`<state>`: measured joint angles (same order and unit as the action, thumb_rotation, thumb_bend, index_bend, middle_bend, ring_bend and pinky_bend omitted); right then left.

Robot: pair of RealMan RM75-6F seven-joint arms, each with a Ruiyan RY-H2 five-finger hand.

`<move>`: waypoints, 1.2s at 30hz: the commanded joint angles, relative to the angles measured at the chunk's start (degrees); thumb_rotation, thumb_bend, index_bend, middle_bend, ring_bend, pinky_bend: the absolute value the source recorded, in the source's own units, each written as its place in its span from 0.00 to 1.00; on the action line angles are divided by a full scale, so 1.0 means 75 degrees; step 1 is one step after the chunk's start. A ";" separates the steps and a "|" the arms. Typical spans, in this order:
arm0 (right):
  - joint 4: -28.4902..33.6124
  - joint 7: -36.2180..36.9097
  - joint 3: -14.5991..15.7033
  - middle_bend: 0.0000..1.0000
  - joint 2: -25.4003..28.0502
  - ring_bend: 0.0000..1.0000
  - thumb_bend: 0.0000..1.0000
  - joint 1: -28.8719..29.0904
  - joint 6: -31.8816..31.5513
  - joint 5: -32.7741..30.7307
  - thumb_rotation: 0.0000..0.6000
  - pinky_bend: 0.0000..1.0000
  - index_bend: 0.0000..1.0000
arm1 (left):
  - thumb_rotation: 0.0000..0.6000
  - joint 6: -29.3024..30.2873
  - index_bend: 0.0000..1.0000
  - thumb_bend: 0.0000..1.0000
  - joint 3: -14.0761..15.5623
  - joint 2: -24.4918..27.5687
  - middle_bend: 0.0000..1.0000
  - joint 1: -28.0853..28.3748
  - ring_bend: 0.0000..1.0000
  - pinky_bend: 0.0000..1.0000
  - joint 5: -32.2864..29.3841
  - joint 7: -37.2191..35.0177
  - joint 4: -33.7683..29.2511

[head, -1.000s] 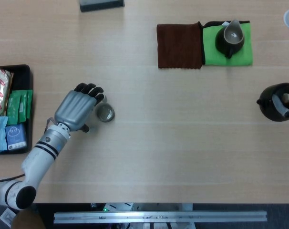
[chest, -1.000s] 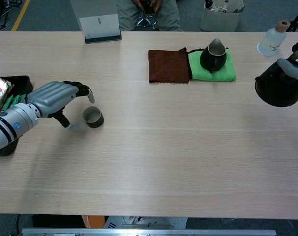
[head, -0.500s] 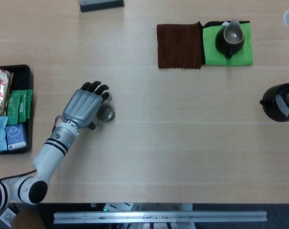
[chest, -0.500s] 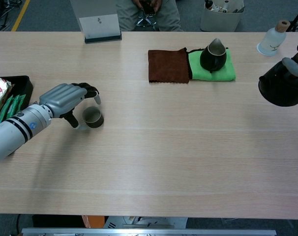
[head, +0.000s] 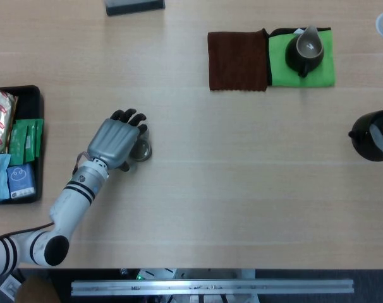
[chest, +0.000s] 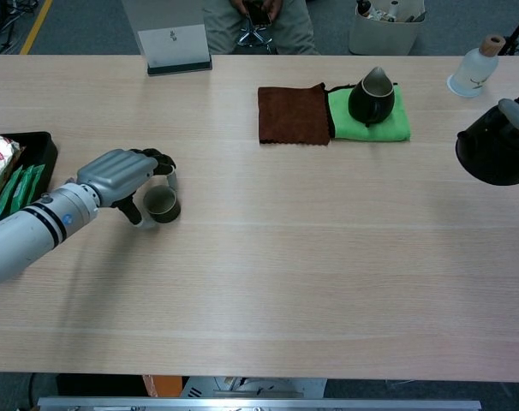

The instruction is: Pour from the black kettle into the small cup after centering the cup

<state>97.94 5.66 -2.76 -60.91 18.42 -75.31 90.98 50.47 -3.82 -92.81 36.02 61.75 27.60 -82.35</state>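
Observation:
The small dark cup [head: 141,151] [chest: 163,204] stands upright on the left part of the table. My left hand [head: 117,140] [chest: 122,175] wraps around it from the left. The fingers curl over the far rim and the thumb lies against the near left side. The black kettle [head: 372,135] [chest: 496,153] hangs above the table at the far right edge. Only grey fingers [head: 381,136] [chest: 516,111] of my right hand show, holding the kettle's handle. The rest of that hand is out of frame.
A brown cloth [head: 237,60] and a green cloth [head: 324,66] with a black pitcher [head: 304,50] lie at the back. A black tray [head: 35,95] of packets sits at the left edge. A white bottle [chest: 475,68] stands far right, a sign stand [chest: 173,47] at the back.
My left hand has moved right to the cup and curled its fingers around it; the cup has stayed in place. The kettle has drifted further right.

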 commanded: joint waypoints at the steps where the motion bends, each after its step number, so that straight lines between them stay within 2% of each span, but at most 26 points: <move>1: 0.0002 0.0011 0.0002 0.99 0.0013 1.00 0.39 -0.0002 -0.0006 0.0022 0.77 0.17 1.00 | 1.00 -0.0006 0.34 0.18 0.0004 -0.0035 0.16 0.0040 0.09 0.15 -0.0040 0.0024 0.0025; 6: -0.0014 0.0066 0.0002 0.99 0.0029 1.00 0.38 -0.0014 -0.0013 0.0032 0.77 0.17 1.00 | 1.00 -0.0039 0.34 0.22 0.0026 -0.0087 0.16 0.0131 0.09 0.15 -0.0125 0.0119 0.0056; 26: -0.0098 0.0185 0.0016 0.99 0.0034 1.00 0.38 -0.0025 0.0028 0.0056 0.77 0.17 1.00 | 1.00 -0.0134 0.37 0.22 0.0240 -0.0066 0.16 0.0428 0.09 0.15 -0.0298 0.0549 0.0193; 36: -0.0106 0.0230 0.0025 0.99 0.0043 1.00 0.38 -0.0041 0.0015 0.0079 0.78 0.17 1.00 | 1.00 0.0024 0.41 0.22 0.0244 -0.0057 0.17 0.0481 0.09 0.15 -0.0261 0.0581 -0.0033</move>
<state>97.16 7.40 -2.57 -60.58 18.12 -75.20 91.57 50.62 -1.98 -93.22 39.60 59.79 31.94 -82.57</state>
